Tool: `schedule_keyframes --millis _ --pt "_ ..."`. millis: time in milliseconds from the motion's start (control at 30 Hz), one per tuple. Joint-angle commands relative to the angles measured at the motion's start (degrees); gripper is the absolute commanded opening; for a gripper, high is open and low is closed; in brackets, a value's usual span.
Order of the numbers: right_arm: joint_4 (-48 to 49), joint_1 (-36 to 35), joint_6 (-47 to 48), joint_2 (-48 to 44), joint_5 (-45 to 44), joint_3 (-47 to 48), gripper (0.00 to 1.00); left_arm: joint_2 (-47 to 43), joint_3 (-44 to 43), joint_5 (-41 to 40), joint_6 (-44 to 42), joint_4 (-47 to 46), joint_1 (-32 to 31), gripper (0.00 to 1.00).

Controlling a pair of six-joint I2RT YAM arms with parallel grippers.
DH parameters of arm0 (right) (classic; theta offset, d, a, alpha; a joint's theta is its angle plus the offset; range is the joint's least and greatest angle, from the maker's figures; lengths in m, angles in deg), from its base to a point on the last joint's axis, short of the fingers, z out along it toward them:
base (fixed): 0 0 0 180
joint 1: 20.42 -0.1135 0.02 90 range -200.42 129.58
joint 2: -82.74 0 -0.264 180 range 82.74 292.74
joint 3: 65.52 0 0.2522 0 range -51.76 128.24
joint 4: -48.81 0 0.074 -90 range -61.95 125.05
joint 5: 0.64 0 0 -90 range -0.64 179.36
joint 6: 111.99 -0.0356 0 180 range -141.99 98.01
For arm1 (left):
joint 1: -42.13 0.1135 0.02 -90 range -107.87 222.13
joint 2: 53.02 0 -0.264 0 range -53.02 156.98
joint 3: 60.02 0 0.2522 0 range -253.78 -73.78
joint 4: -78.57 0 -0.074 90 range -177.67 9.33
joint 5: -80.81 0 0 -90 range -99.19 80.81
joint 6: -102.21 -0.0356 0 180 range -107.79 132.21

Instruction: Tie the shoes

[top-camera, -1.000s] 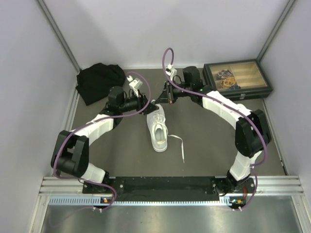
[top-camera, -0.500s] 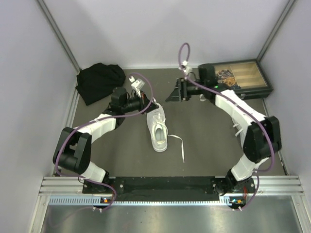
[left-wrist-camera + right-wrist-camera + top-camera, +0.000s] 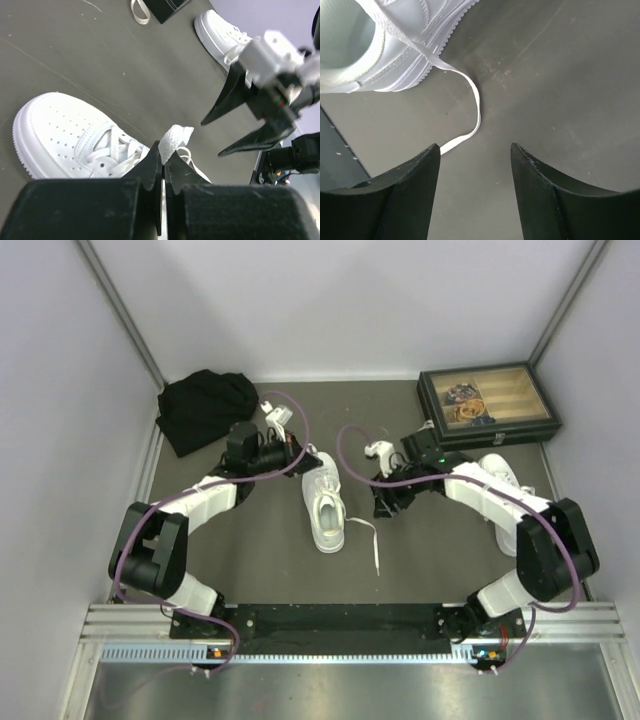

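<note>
The sneaker [image 3: 325, 505] lies at the centre of the top view, toe toward the upper edge and heel toward the lower. It is judged to be light and easily shoved across the mat, so any hard pull on a lace would probably drag it. The upper appears to be smooth, perforated leather-like material, fairly stiff, over a thick moulded sole. The laces are flat, thin and limp, and they are expected to slip from a loose pinch.

A free lace [image 3: 475, 107] trails from the shoe's side across the floor toward the lower right of the top view. A hold is best taken near its loose end, where it lies flat and apart from the sole.

A white woven strip [image 3: 176, 139], most likely the other lace though the tongue cannot be ruled out, is pinched above the eyelets by the left gripper [image 3: 162, 155], whose fingers are pressed together on it. The right gripper [image 3: 385, 498] is moving down just right of the shoe with its jaws spread wide and nothing between them, and the free lace is seen below it.

A second sneaker [image 3: 220, 35] lies at the right, partly hidden by the right arm. The mat [image 3: 250, 540] is dark grey and matte. A crumpled black cloth [image 3: 205, 405] sits at upper left, and a dark box [image 3: 490, 430] at upper right.
</note>
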State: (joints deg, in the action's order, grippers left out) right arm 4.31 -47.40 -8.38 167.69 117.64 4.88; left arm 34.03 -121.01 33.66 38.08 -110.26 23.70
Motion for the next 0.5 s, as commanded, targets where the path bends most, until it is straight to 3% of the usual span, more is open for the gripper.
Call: schedule_keyframes --millis 0,267,467 --pt "3.84 -4.04 6.61 2.41 -4.28 0.49 0.57 -0.21 0.64 0.66 1.9 -0.26 1.65 0.0" --pt "15.17 -8.43 6.87 4.61 -2.09 -3.55 0.55 0.76 1.34 1.8 3.4 -1.05 3.58 0.0" --pt "15.98 -11.15 11.35 7.24 1.17 -0.31 0.55 1.28 1.69 2.76 3.58 -1.23 4.55 0.0"
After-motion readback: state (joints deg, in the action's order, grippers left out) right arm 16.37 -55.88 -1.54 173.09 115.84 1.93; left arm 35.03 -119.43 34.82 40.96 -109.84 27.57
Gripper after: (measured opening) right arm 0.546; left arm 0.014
